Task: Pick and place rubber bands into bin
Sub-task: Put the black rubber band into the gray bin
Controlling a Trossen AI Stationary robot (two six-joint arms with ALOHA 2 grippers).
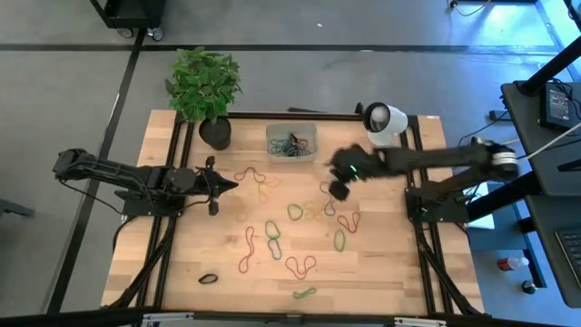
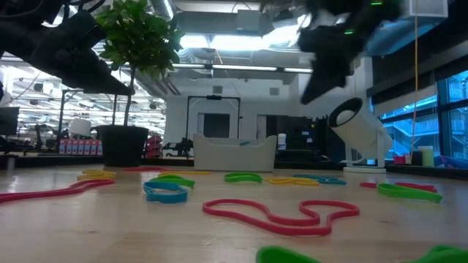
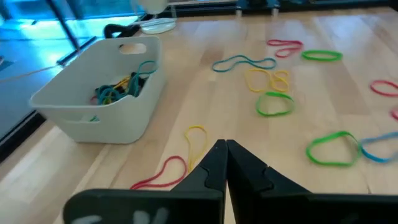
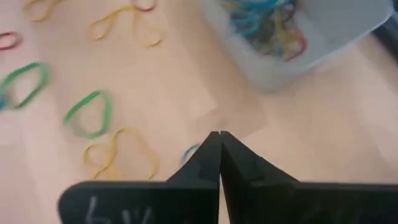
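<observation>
Several rubber bands (image 1: 273, 238) lie flat, seemingly lengthwise toward the bin (image 1: 291, 143).

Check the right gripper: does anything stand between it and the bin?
Nothing visible does. The right gripper, fingers shut, hangs above the table in front of the bin, with only bare wood and flat loose rubber bands between them. The white camera and plant pot stand off to either side.

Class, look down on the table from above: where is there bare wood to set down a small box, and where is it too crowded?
Bare wood lies at the near left, around the lone black band, and at the near right corner of the table. The middle, from the bin down to the green band, is strewn with rubber bands.
</observation>
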